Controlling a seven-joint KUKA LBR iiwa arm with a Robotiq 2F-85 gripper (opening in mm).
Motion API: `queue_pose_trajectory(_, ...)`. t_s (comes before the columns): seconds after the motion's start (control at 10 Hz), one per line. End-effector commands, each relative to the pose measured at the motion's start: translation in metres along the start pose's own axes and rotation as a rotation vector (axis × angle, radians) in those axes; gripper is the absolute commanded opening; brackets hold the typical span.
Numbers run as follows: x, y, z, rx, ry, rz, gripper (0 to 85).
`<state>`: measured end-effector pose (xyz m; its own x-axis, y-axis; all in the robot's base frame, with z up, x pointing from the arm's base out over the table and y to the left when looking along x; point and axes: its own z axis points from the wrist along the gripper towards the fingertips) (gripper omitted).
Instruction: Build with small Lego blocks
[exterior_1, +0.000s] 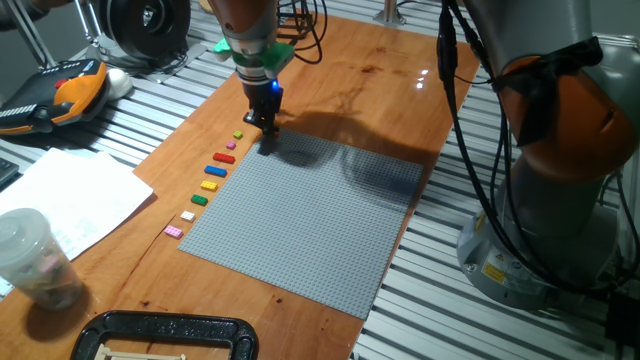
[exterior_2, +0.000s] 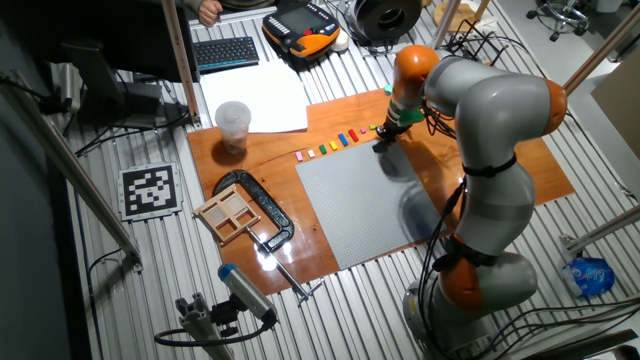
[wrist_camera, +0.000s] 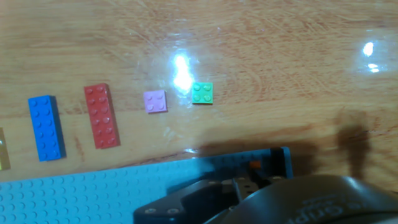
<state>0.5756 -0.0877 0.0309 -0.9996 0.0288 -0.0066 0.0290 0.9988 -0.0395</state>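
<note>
At the grey baseplate's (exterior_1: 310, 215) far corner, your gripper (exterior_1: 268, 133) is hanging low; you cannot tell whether its fingers are spread. The small Lego blocks (exterior_1: 211, 177) are lying in a row along the baseplate's left edge on the bench (exterior_1: 400, 90).

A grey studded baseplate (exterior_1: 305, 225) lies on the brown, wood-grained table (exterior_1: 390, 90). In the hand view, at mid-left of the frame, stand a blue brick (wrist_camera: 46, 127), a red brick (wrist_camera: 101, 116), a small pink brick (wrist_camera: 155, 101) and a small green brick (wrist_camera: 202, 93). The robot arm (exterior_2: 500, 130) is grey with orange joints.
</note>
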Motion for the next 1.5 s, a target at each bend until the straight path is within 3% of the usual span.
queue_pose_trajectory(0.0, 0.002, -0.001, 0.002, 0.002, 0.005, -0.002, 17.0)
queue_pose_trajectory(0.5, 0.000, -0.008, 0.000, 0.003, 0.013, -0.016, 17.0)
queue_pose_trajectory(0.9, 0.000, -0.001, -0.014, 0.005, 0.037, 0.007, 17.0)
queue_pose_trajectory(1.3, -0.006, 0.014, -0.023, 0.009, 0.034, 0.026, 17.0)
queue_pose_trajectory(1.4, -0.009, 0.018, -0.022, 0.005, 0.032, 0.029, 34.0)
